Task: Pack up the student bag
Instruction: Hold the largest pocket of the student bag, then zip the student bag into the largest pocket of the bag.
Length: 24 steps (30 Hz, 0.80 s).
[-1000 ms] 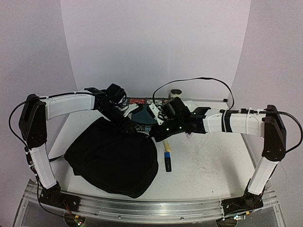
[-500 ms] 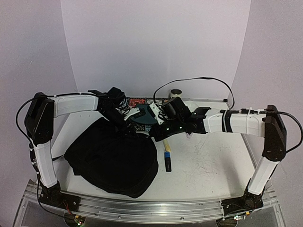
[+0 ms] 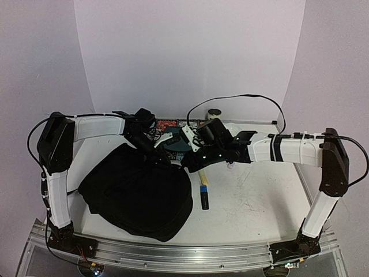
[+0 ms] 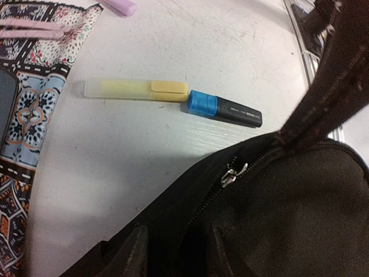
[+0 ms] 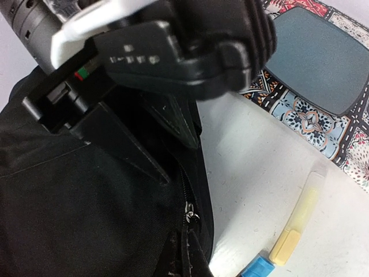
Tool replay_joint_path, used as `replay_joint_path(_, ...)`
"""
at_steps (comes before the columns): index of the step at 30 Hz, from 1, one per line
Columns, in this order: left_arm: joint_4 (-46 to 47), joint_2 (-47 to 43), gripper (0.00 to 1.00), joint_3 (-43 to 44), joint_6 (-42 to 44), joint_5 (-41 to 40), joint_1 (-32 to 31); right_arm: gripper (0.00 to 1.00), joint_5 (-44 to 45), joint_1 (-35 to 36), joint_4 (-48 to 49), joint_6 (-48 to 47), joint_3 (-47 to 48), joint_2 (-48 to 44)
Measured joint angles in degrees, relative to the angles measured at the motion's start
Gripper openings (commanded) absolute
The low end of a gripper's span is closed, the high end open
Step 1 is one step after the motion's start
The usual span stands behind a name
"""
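Note:
The student bag (image 3: 135, 193) is a large black backpack lying at the left front of the table. My left gripper (image 3: 153, 153) is at its far top edge, its fingers (image 4: 137, 254) open around the bag's edge beside the zipper slider (image 4: 230, 173). My right gripper (image 3: 185, 165) is at the bag's upper right edge. In the right wrist view it (image 5: 187, 251) is shut on the black bag fabric just below the zipper slider (image 5: 190, 218). The left gripper (image 5: 151, 135) shows just beyond it, on the bag (image 5: 86, 202). My right gripper reaches into the left wrist view.
A yellow highlighter (image 3: 203, 189) and a separate blue-black one lie right of the bag (image 4: 173, 98). A patterned cloth (image 3: 170, 124) with a flat grey-blue object (image 5: 314, 57) lies at the back. A tape roll (image 3: 215, 113) and a cable are behind.
The left arm's upright link and elbow have swung right, and the left gripper has shifted slightly right and nearer along the bag's edge. The right arm has barely moved.

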Motion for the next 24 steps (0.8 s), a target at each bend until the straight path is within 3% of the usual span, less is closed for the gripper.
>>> replay_joint_path(4,-0.4,0.8,0.01,1.0,-0.1,0.7,0.3,0.0,-0.5,0.0,0.0,0.1,0.0,0.0)
replay_joint_path(14,-2.7,0.9,0.0,4.4,-3.8,-0.6,1.3,0.0,-2.4,0.0,0.5,1.0,-2.8,-2.5)
replay_joint_path(24,-2.7,0.9,0.0,7.5,-12.2,-8.0,3.8,0.0,-6.8,0.0,-1.5,1.1,-5.9,-7.3)
